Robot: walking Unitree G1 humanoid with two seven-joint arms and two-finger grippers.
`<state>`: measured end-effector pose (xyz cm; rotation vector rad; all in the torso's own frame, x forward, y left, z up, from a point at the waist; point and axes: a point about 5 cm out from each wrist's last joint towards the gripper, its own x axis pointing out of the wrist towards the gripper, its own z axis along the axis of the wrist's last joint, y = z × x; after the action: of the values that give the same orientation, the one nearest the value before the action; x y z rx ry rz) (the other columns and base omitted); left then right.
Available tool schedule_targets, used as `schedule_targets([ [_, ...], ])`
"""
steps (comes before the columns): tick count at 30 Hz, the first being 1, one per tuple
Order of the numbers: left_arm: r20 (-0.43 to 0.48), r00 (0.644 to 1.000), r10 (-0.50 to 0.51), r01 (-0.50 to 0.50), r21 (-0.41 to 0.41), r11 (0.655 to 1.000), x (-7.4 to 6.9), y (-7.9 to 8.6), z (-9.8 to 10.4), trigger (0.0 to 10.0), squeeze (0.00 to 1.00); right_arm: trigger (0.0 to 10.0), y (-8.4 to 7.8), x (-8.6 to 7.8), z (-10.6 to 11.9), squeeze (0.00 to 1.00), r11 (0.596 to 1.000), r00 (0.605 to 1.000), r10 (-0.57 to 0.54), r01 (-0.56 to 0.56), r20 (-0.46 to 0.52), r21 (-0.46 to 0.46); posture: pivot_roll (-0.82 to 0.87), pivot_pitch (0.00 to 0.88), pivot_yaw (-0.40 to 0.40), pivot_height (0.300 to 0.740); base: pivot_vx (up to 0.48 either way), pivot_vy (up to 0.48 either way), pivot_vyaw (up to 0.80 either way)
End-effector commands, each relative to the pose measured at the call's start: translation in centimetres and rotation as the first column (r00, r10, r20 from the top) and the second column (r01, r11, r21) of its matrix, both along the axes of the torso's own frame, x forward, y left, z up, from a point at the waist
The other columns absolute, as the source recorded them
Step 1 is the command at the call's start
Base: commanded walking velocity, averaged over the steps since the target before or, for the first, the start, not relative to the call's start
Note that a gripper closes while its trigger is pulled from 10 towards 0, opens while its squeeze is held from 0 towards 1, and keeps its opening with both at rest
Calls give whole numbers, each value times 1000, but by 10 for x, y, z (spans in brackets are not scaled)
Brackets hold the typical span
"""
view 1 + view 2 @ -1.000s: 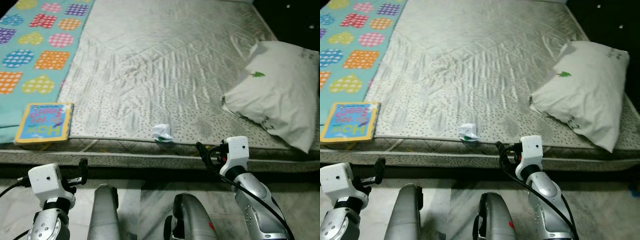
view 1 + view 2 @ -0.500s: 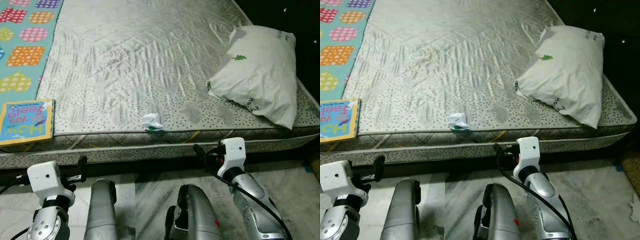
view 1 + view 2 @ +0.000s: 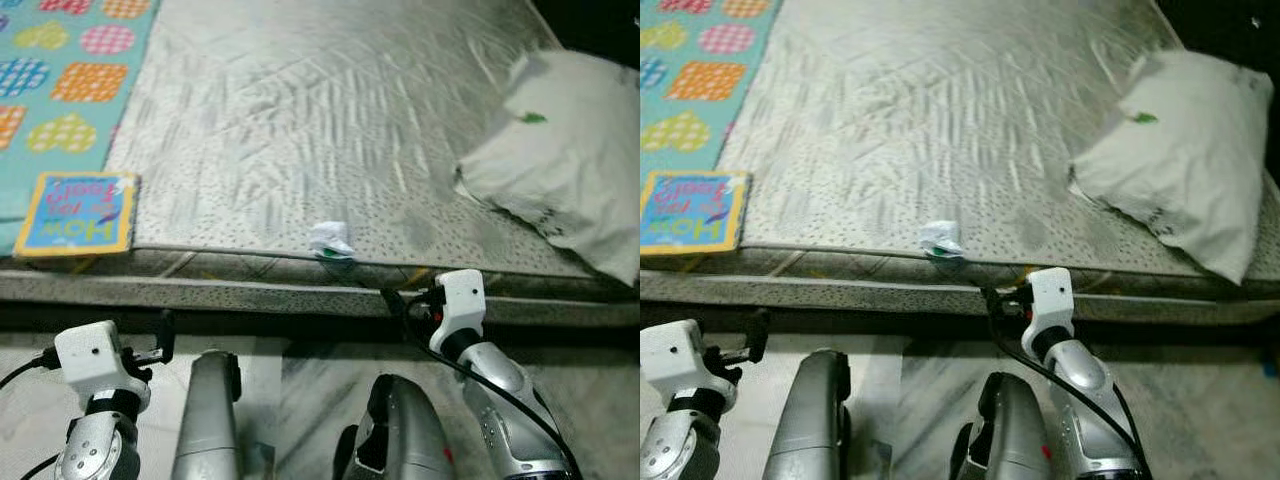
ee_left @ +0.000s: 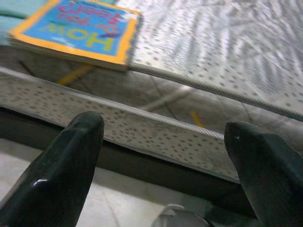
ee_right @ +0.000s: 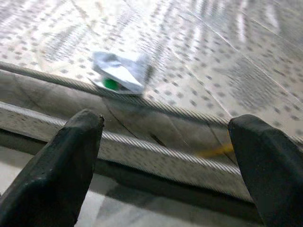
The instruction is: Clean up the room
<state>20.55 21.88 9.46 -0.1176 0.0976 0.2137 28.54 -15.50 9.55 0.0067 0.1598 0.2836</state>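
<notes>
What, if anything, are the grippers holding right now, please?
Nothing. The left gripper and right gripper are both open and empty, short of the mattress; the wrapper lies untouched on its edge.

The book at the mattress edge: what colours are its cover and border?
The book has a blue cover with an orange-yellow border, clearest in the left wrist view.

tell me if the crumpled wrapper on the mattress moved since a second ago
No. The crumpled wrapper sits at the mattress front edge as before, between book and pillow; only the camera shifted.
</notes>
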Motion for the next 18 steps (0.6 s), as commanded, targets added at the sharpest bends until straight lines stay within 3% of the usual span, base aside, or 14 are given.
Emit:
schedule_targets([
  [1,-22,1000,10,-10,-1,1000,-4,1,-3,10000,0,10000,-6,-4,-6,0,1000,1000,-15,15,-21,-1,77,262,-110,584,0,0,0],
  [13,-10,1000,-13,13,-18,1000,-2,0,-3,10000,0,10000,-6,-3,-7,0,1000,1000,-19,19,-25,7,77,258,-107,584,0,0,0],
  [18,-9,1000,-15,15,-20,1000,-2,0,-3,10000,0,10000,-5,-3,-7,0,1000,1000,-7,8,-22,17,77,258,-107,559,0,0,0],
])
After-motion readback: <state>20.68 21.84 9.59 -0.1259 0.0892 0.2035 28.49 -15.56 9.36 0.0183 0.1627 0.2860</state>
